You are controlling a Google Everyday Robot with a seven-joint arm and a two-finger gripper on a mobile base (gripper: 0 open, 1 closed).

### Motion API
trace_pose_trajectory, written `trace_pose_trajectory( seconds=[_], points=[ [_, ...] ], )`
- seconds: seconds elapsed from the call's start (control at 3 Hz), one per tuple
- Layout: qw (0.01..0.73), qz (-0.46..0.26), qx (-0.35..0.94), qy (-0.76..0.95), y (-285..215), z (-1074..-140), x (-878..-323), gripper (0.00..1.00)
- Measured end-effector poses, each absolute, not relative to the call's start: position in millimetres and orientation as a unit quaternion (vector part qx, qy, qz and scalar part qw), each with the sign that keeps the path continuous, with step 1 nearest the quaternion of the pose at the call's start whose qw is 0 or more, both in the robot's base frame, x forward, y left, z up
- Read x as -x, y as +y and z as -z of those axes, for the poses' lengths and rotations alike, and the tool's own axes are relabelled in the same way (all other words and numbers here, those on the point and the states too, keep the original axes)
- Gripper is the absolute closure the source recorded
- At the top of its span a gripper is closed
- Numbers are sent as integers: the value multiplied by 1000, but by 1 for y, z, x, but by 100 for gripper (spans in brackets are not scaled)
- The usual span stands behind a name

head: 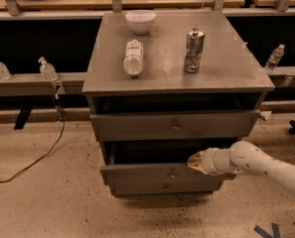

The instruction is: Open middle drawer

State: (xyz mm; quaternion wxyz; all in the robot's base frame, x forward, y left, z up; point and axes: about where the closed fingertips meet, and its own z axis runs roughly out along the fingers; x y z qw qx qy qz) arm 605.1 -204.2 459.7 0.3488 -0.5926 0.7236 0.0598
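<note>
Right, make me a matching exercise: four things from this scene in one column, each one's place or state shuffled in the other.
1. bowl
2. bottle
3. can
4. gripper

A. upright on the cabinet top
B. at the middle drawer's top edge
C. lying on its side
D. white, at the back of the cabinet top

Pairs: 1-D, 2-C, 3-A, 4-B
</note>
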Motion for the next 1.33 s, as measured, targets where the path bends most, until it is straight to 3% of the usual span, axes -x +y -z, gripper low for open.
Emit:
trace_pose_trajectory(
  seconds=[1.0, 1.33],
  points=[
    [360, -36, 618, 697, -197, -485, -606, 100],
    [359, -35, 622, 695, -193, -490, -610, 85]
  ],
)
